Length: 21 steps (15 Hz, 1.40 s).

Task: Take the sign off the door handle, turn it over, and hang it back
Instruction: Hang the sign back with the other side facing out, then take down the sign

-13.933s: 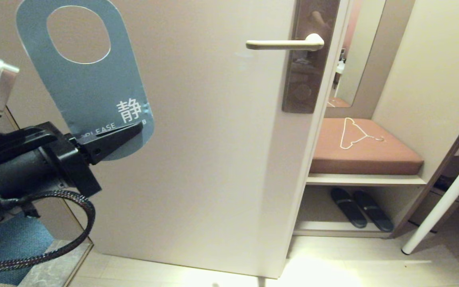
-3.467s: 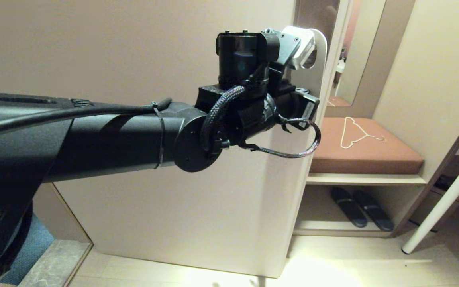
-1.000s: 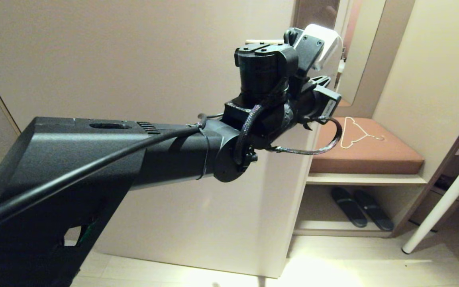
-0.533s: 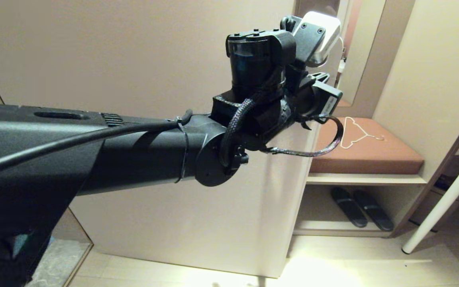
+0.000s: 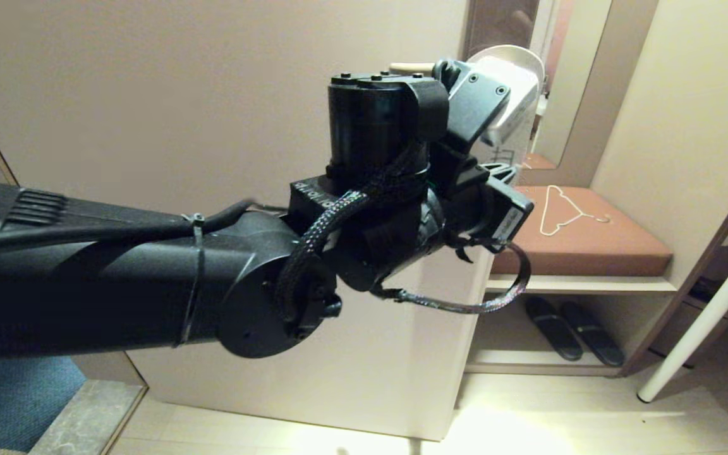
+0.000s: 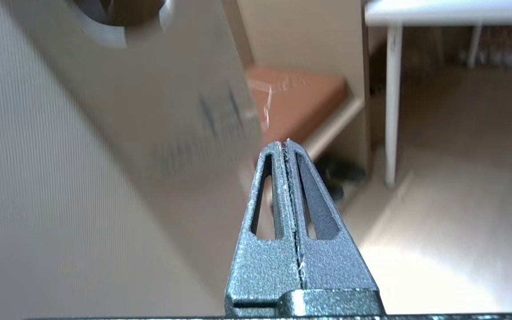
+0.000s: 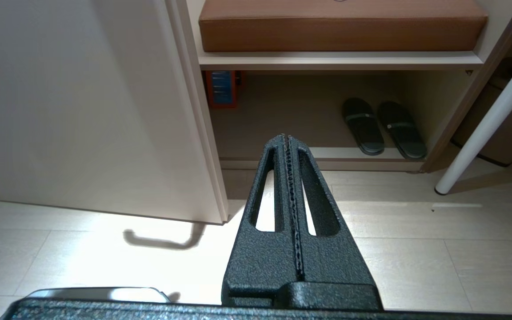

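The sign (image 5: 524, 53) shows its white side and hangs at the door handle (image 5: 409, 66), mostly hidden behind my left wrist in the head view. In the left wrist view the sign (image 6: 171, 102) is blurred, face-on, with dark lettering and its oval hole at the top. My left gripper (image 6: 286, 142) is shut with nothing between its fingers, just beside the sign's lower edge. My right gripper (image 7: 286, 135) is shut and empty, low, pointing nearly level towards the shelf under the bench.
The beige door (image 5: 212, 95) fills the left. Beside it is a bench with a brown cushion (image 5: 591, 246), a white wire hanger (image 5: 563, 212) on it and dark slippers (image 5: 572, 338) below. A white table leg (image 5: 705, 316) slants at the right.
My left arm has drawn back from the handle, towards the head camera. The sign's white top now shows above the wrist.
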### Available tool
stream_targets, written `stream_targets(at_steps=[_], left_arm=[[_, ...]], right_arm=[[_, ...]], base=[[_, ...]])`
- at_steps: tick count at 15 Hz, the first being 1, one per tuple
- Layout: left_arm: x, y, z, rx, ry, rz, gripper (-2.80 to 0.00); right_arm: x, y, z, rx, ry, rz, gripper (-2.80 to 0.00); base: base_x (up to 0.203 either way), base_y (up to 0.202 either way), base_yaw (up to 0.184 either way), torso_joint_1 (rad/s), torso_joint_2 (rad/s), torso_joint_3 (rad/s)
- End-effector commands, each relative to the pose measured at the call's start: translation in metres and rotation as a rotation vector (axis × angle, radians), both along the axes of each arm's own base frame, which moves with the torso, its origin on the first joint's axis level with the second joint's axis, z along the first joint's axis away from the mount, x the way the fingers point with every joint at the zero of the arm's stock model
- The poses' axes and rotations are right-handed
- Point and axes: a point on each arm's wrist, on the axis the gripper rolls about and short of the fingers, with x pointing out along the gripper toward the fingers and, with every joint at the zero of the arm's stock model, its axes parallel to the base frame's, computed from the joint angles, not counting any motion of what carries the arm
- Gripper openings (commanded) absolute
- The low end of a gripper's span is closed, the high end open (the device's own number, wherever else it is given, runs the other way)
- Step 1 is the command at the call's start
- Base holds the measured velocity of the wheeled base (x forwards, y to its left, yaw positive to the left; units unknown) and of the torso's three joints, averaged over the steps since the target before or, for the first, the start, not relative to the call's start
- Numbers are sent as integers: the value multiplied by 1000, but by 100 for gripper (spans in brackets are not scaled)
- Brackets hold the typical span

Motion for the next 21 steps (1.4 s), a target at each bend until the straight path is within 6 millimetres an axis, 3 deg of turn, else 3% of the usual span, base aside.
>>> stream_targets(at_steps=[1,6,14,17,21], left_arm=[[-13,20,5,4,3,9,-280],[-21,95,-18,83,71,182,-280],[-58,252,-71,38,168,527,-280],[-83,280,-87,-22,218,576,-280],[-113,299,-102,-122,261,656,-280]], right_arm=[[0,0,0,0,1,0,-280],[0,0,0,0,3,0,-280],[0,0,0,0,1,0,-280],[0,0,0,0,2,0,-280],[0,0,0,0,3,0,-280]], base=[[0,0,0,0,0,0],[0,0,0,0,0,0],[0,0,0,0,0,0],[0,0,0,0,0,0],[0,0,0,0,0,0]])
